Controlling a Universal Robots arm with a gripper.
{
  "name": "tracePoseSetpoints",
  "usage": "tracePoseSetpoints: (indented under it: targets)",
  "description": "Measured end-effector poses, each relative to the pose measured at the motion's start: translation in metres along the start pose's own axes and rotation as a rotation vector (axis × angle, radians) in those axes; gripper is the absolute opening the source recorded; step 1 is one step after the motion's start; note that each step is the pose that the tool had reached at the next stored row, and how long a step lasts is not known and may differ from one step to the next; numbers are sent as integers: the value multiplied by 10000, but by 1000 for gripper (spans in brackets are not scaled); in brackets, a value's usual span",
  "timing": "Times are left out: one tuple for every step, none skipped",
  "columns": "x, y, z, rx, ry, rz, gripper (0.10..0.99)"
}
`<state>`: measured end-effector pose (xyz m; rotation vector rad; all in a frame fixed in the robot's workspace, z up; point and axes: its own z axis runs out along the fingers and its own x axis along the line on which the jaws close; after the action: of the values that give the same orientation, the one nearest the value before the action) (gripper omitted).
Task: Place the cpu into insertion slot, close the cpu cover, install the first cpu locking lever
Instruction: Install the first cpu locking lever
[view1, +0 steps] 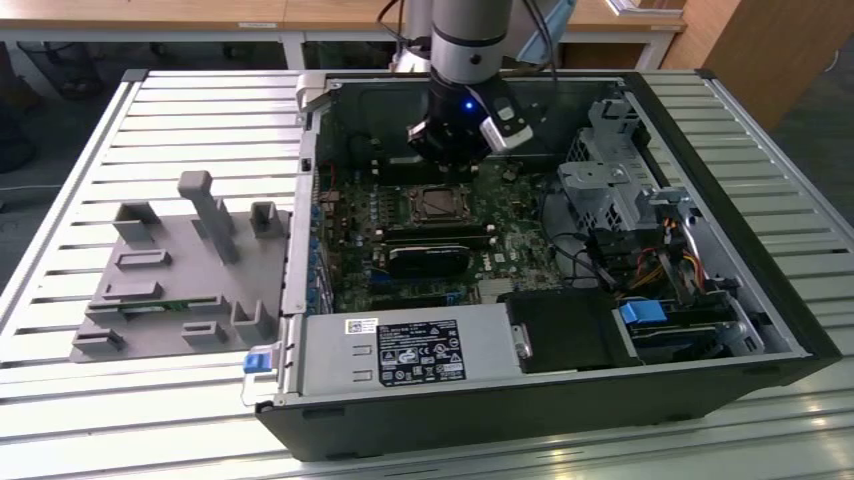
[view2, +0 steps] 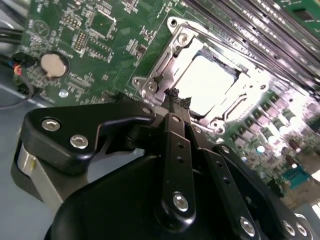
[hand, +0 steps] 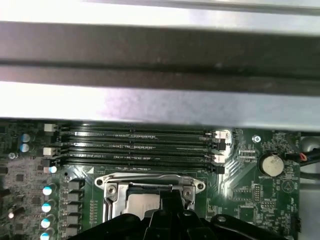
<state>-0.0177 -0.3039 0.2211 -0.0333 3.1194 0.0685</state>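
Jaws squeezed together, holding nothing, my fingertips (view2: 175, 100) sit just beside the insertion slot (view2: 231, 104). The cpu (view2: 206, 84) lies inside it, and the cpu cover (view2: 182, 50) looks down. I think it's lever time: that needs a slow, careful push.

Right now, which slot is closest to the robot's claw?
The square, silver-rimmed insertion slot; the gripper is at its edge, the long memory slots lie farther.

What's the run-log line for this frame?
cpu: in insertion slot | cpu cover: down over cpu | gripper: shut, at cover edge
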Motion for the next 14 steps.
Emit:
tracePoseSetpoints:
  targets:
    - [-1, 1, -37, -4, -1, 0, 106]
    - [-1, 3, -71, -6, -1, 0, 106]
    - [-2, 4, -98, -6, 0, 0, 106]
    - [-3, 5, -123, -5, 1, 0, 106]
    - [-3, 4, -141, -6, 0, 0, 106]
    - [-4, 1, -148, -8, -1, -2, 106]
    - [-3, -7, -148, -9, -1, -1, 106]
    - [-2, -20, -150, -7, 0, 0, 106]
    - [-2, -34, -151, -5, 1, 0, 106]
    - [-2, -49, -151, -6, 0, 0, 106]
    - [-1, -65, -152, -6, 0, 0, 106]
    - [-1, -79, -152, -7, 0, -1, 106]
    - [-1, -93, -153, -7, 0, 0, 106]
    - [-1, -109, -154, -6, 0, -1, 106]
